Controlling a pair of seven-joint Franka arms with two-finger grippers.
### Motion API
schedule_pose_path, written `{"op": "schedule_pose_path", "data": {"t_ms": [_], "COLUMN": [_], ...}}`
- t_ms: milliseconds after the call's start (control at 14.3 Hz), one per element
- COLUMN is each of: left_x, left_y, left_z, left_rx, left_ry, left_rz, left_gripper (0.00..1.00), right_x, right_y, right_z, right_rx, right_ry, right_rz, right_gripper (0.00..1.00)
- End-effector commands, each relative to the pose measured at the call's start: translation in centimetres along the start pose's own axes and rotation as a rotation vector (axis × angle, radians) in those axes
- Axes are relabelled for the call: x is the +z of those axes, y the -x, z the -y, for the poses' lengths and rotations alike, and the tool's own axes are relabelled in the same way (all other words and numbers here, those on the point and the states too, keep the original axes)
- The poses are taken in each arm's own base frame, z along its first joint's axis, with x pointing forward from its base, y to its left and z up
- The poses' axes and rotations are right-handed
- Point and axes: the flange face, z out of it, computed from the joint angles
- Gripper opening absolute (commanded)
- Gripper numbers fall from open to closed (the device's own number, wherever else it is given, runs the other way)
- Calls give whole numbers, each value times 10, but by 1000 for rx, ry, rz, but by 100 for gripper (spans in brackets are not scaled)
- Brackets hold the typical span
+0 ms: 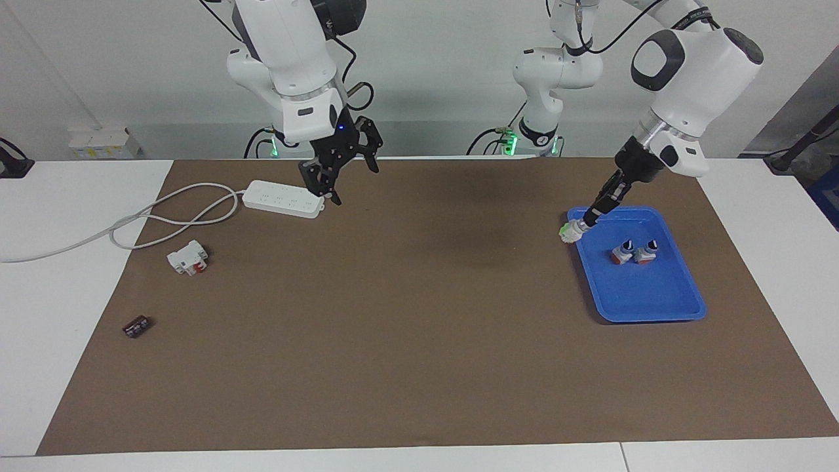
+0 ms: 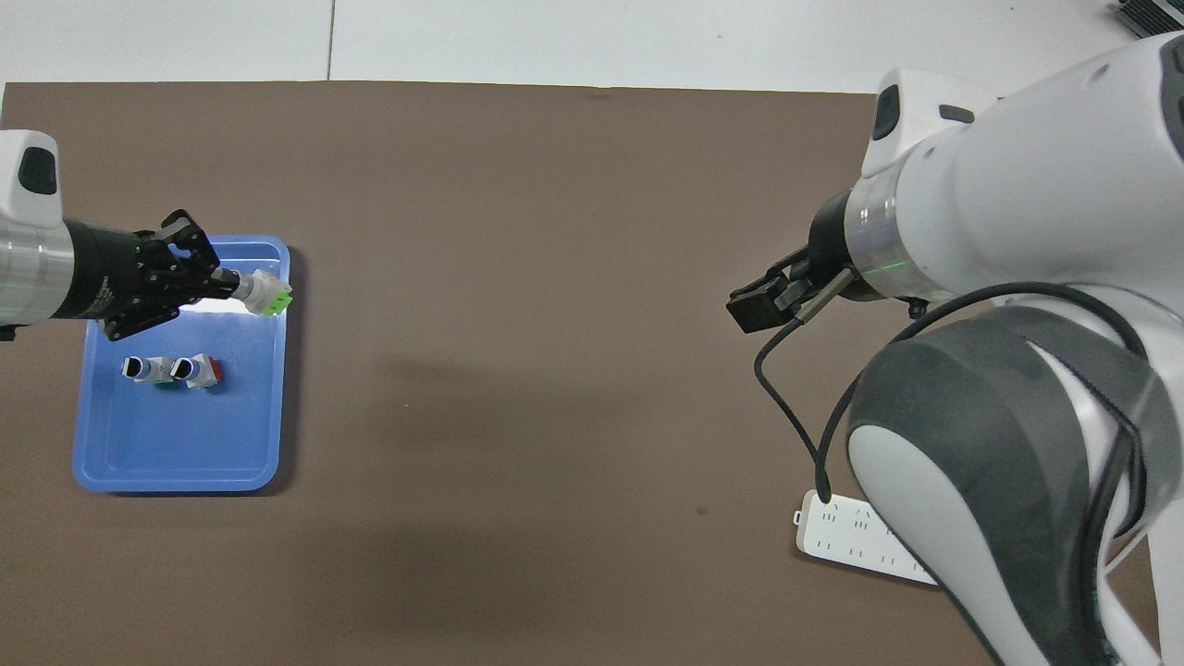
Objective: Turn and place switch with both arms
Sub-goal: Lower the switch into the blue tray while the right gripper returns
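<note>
Switch [image 1: 570,231] is pinched in the left gripper [image 1: 588,220], over the blue tray's [image 1: 655,314] rim at the corner nearer the robots and toward the table's middle. The green end points out at the middle; the fingers grip the knob end.

Sweeping from the right arm's end:
- A small dark part [image 1: 136,326] and a white block with red parts [image 1: 188,257] sit on the mat. They're well apart from the action, so I see no risk there.
- The power strip [image 1: 283,198] lies just beside where the right gripper [image 1: 347,167] hangs, and its cord loops nearby. A low sweep could snag either one.
- The right gripper's fingers are spread, and that arm is moving, well apart from the switch. Any handover means a long crossing, so I'd expect misalignment when the two meet.
- The left grip is on one end only. My worry is that the switch pivots or slips while turning.
- I can't tell if the switch clears the rim. Dragging it sideways could catch it there.
- Two red-ended switches [image 1: 632,252] lie in the tray near the gripper. A drop could knock them.
</note>
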Motion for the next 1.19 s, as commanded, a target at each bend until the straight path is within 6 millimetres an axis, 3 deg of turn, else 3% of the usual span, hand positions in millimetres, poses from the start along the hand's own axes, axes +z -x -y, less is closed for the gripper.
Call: {"op": "schedule_pose_path", "data": {"t_ms": [0, 210, 490, 629, 769, 1119], "left_x": [-4, 15, 61, 70, 78, 110], "left_y": [-23, -48, -95, -113, -121, -116], "left_z": [24, 55, 92, 108, 116, 139], "left_rx": [227, 350, 481, 523, 550, 600], "left_ry": [-88, -105, -119, -128, -133, -150], "left_rz": [-62, -139, -215, -252, -282, -301], "left_gripper": [0, 0, 0, 0, 0, 0], "right_x": [-13, -36, -39, -48, -50, -49], "right_y": [11, 33, 50, 63, 79, 102], "right_z": [-34, -70, -93, -103, -107, -113], "right_rx": [147, 284, 493, 564, 587, 614], "right_ry": [57, 86, 140, 149, 159, 186], "right_rz": [-13, -28, 21, 48, 125, 260], "right_gripper": [100, 100, 100, 100, 100, 100]}}
